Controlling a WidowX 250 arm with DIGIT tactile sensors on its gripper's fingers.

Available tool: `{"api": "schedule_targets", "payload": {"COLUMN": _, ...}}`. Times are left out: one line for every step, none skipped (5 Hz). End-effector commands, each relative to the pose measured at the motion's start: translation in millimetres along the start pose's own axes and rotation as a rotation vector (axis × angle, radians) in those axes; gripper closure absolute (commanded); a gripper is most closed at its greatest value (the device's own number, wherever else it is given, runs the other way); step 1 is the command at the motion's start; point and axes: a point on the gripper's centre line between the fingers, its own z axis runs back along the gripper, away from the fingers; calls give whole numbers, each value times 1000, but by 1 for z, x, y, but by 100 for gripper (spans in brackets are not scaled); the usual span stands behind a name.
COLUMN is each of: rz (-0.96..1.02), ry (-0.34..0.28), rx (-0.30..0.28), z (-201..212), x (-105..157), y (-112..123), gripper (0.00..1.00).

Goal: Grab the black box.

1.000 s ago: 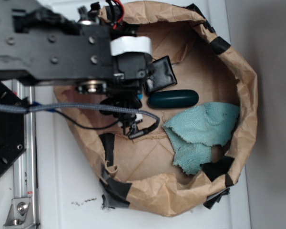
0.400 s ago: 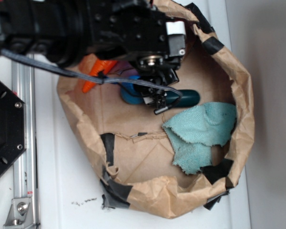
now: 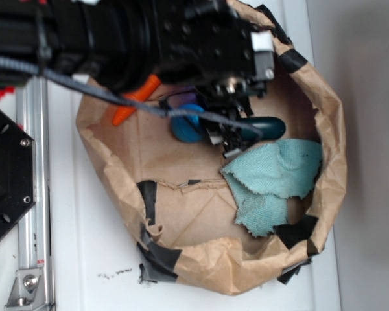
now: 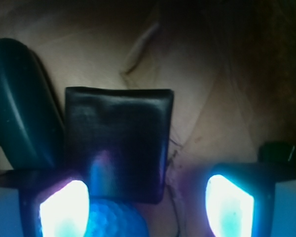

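Observation:
The black box (image 4: 116,143) is a glossy square lying flat on the brown paper, just ahead of my gripper (image 4: 147,207) in the wrist view. My jaws are open and empty. The left finger (image 4: 64,210) sits at the box's near left corner and the right finger (image 4: 229,205) stands well to its right. A blue ball (image 4: 116,219) lies between the fingers against the box's near edge. A dark teal capsule (image 4: 19,103) lies along the box's left side. In the exterior view the arm hides the box, and the gripper (image 3: 228,136) hangs over the bag's upper middle.
Everything lies inside a crumpled brown paper bag (image 3: 330,129) with black tape patches (image 3: 157,259). A teal cloth (image 3: 275,178) lies at the right. The blue ball (image 3: 187,123), the capsule (image 3: 269,127) and an orange object (image 3: 133,103) show beside the arm.
The arm has swung right and up over the bag and now covers the black box. The capsule has shifted a little to the right. The blue ball and the orange object have come into view.

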Motion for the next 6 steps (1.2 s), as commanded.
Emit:
{"api": "schedule_targets", "payload": {"rz": -42, "ry": 4, "rx": 12, "z": -9, "x": -4, "y": -12, "gripper": 0}}
{"api": "schedule_targets", "payload": {"rz": 2, "ry": -9, "rx": 3, "z": -11, "x": -2, "y": 0, "gripper": 52}}
{"api": "schedule_targets", "payload": {"rz": 40, "ry": -28, "rx": -2, "z": -2, "x": -2, "y": 15, "gripper": 100}}
{"api": "schedule_targets", "payload": {"rz": 64, "ry": -106, "rx": -23, "z": 32, "x": -10, "y": 26, "gripper": 100}}
{"api": "schedule_targets", "payload": {"rz": 54, "ry": -151, "rx": -59, "z": 53, "x": -20, "y": 25, "gripper": 100}}
{"api": "schedule_targets", "payload": {"rz": 62, "ry": -184, "rx": -67, "z": 65, "x": -25, "y": 29, "gripper": 100}}
